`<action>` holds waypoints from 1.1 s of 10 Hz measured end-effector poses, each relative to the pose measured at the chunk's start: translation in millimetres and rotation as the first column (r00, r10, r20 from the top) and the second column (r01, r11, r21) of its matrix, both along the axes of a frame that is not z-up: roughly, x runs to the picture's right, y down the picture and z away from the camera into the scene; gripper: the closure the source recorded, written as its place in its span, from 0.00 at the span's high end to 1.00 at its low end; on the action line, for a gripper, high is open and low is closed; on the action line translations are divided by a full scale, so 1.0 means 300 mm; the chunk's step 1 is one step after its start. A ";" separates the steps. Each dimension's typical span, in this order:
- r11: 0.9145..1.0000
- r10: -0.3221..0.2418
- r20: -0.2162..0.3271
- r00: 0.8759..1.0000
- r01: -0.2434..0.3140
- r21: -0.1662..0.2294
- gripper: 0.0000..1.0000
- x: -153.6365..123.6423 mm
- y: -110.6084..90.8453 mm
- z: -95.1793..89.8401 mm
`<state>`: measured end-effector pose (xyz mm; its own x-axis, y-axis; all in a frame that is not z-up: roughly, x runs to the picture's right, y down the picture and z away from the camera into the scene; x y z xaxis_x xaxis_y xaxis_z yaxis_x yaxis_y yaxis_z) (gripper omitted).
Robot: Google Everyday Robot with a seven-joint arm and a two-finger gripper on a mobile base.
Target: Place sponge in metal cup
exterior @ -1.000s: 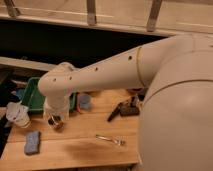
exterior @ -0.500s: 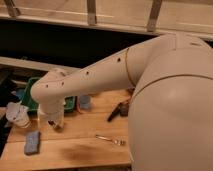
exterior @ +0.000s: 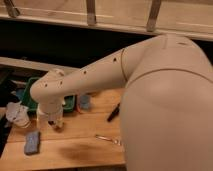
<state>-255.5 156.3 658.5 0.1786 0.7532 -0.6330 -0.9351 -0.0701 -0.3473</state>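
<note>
The sponge point(exterior: 32, 142) is seen flat on the surface point(exterior: 90, 129), near the tool point(exterior: 55, 123) but apart, at its 8 o'clock. Whether the tool is open or closed cannot be told.

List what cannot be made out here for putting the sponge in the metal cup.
All in the camera view:
- Metal cup: cannot be told apart. The gripper, well above the table just past the sponge, may cover it.
- Green tray: the arm hides its middle, and its contents are blurred.
- Table's right side: hidden behind the robot's shoulder.
</note>
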 end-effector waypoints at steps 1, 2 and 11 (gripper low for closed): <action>0.998 -0.036 0.037 0.999 0.038 -0.045 0.61 -0.115 0.042 0.087; 0.996 -0.053 0.054 0.997 0.057 -0.067 0.61 -0.157 0.068 0.120; 0.980 -0.072 0.177 0.982 0.103 -0.172 0.61 -0.358 0.182 0.229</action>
<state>-363.0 210.7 727.2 0.3547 0.6064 -0.7117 -0.8693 -0.0664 -0.4899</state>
